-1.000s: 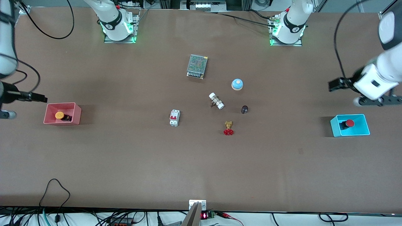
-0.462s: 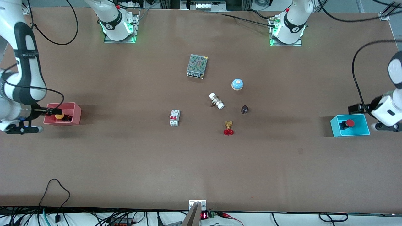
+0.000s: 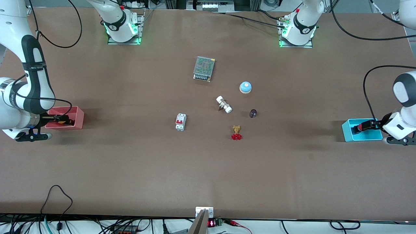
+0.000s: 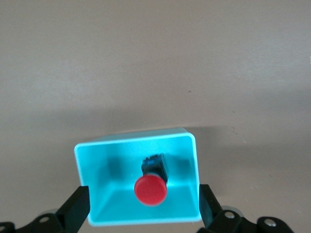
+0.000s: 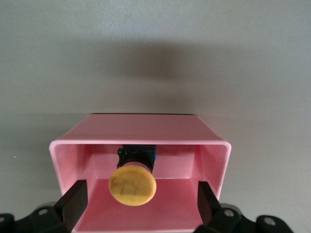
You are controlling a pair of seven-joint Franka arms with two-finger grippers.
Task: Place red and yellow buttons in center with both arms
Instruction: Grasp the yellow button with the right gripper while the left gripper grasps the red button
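We see two glossy white jointed arms, right arm and left arm, each with black band at joints. Black cables loop from upper links. Round white bases carry black ring with small logo, green lights glow at mounting plates. At wrists, black flange with small screws, black finger tips at 5 and 7 o'clock in wrist views.

red button lying in blue bin, yellow button lying in pink bin
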